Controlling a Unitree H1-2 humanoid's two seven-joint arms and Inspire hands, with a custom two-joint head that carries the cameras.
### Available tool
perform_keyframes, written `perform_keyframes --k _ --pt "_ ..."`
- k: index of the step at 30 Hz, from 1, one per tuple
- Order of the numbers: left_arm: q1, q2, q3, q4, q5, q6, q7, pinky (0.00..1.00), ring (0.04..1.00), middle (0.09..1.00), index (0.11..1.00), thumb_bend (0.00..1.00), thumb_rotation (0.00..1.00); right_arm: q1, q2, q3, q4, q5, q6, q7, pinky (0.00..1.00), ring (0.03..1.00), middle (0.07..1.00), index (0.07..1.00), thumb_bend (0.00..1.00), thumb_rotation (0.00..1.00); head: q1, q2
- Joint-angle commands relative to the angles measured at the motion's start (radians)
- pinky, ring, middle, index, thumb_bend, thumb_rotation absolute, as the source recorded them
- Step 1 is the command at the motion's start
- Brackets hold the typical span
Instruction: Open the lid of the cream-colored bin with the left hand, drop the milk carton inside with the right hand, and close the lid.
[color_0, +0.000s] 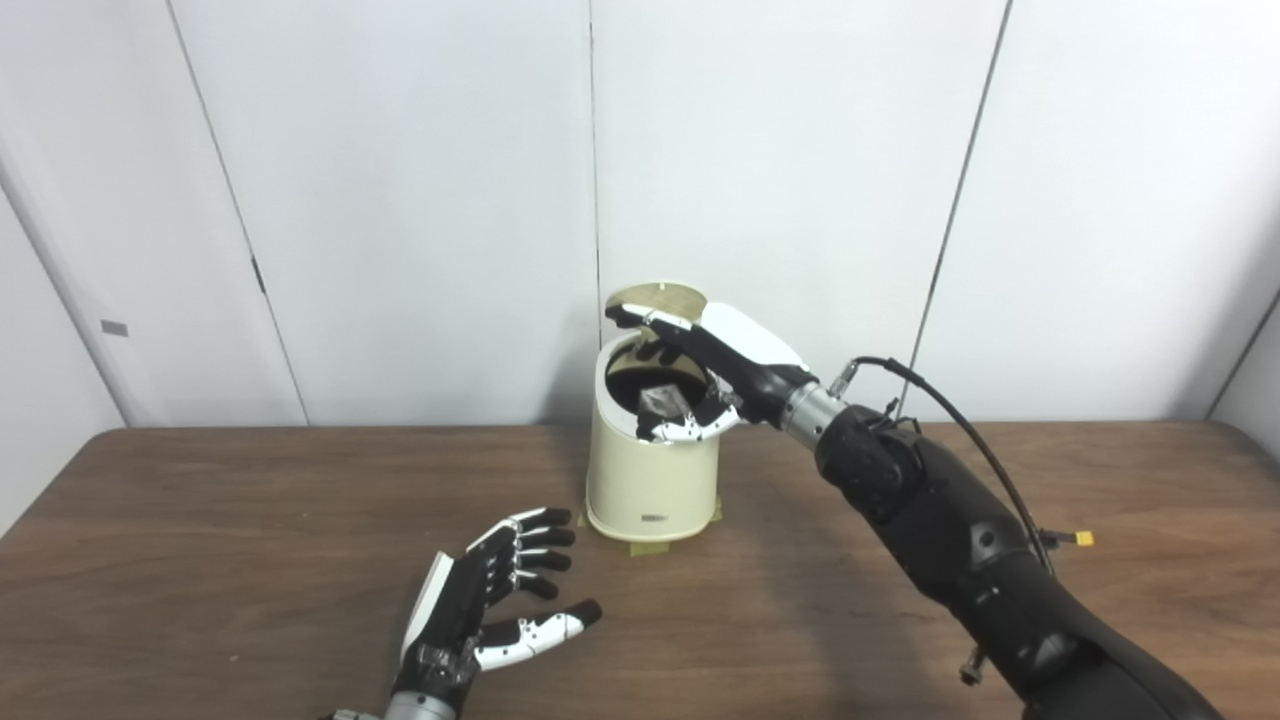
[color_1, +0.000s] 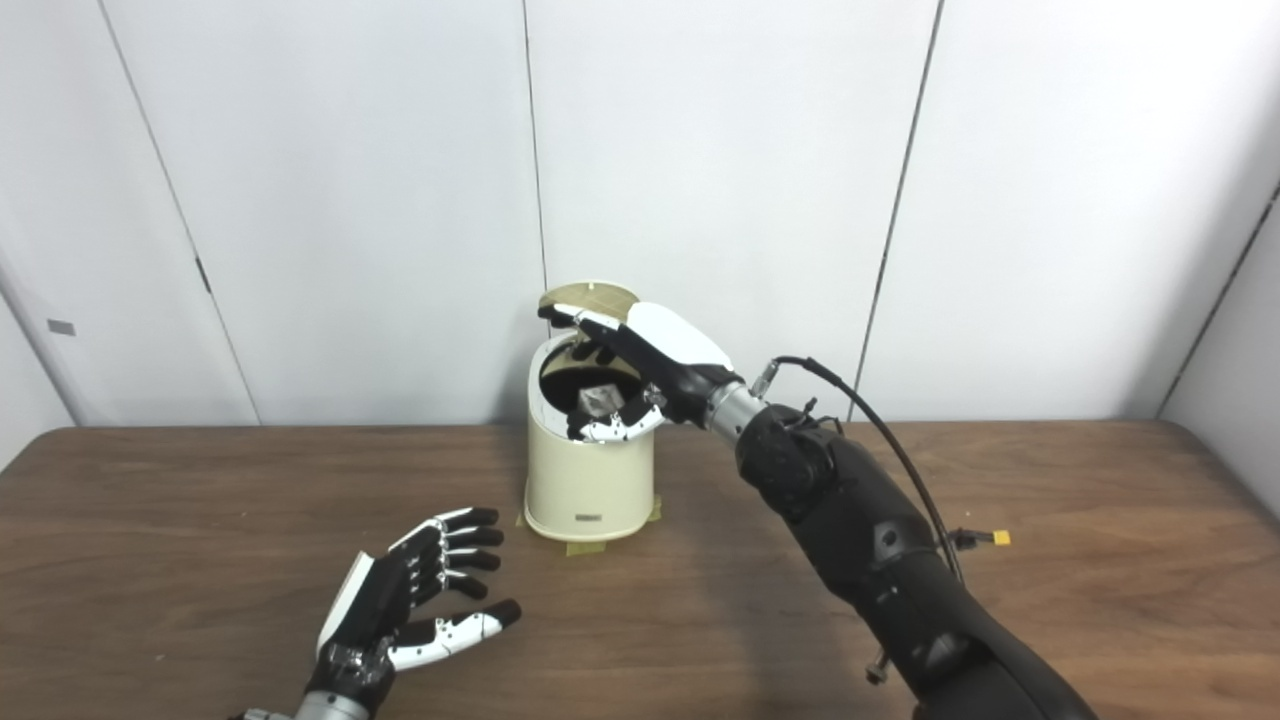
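Two hands: the right hand is spread over the bin mouth, holding nothing; the carton lies inside. Left hand rests open above the desk. Lid stands upright, likely light; push its top edge.

No text, brand or number can be read anywhere. The cream-colored bin carries a small dark label low on its front wall, at about six o'clock on its face, but its marks are too small and blurred to make out.
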Motion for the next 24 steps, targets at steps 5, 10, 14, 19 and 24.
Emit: perform_keyframes --k 5,10,14,19,24 --pt "-0.023 0.002 0.000 -0.014 -0.001 -0.021 0.007 0.58 0.685 0.732 0.761 0.74 0.08 -0.020 0.001 -0.040 -0.024 0.005 -0.060 -0.096 0.70 0.827 0.850 0.825 0.90 0.10 0.002 0.001" --pt "-0.023 0.004 0.001 -0.011 -0.001 -0.024 0.006 0.58 0.683 0.730 0.760 0.74 0.08 0.003 0.000 -0.011 -0.082 0.049 -0.064 -0.254 0.37 0.485 0.615 0.627 0.83 0.01 0.000 0.001" --pt "-0.024 0.005 0.000 -0.011 0.001 -0.021 0.007 0.58 0.682 0.728 0.759 0.74 0.09 0.003 -0.025 0.036 -0.118 0.078 -0.064 -0.358 0.29 0.388 0.541 0.540 0.66 0.06 -0.002 0.001" --pt "-0.028 0.007 -0.001 -0.005 0.004 -0.022 0.006 0.57 0.677 0.727 0.760 0.73 0.08 0.018 -0.047 0.041 -0.185 0.153 -0.064 -0.392 0.26 0.347 0.457 0.509 0.53 0.00 -0.002 0.001" --pt "-0.029 0.007 -0.002 -0.003 0.005 -0.019 0.005 0.57 0.676 0.727 0.759 0.73 0.08 0.038 -0.060 0.023 -0.230 0.233 -0.064 -0.350 0.26 0.354 0.463 0.509 0.53 0.00 -0.002 0.002"
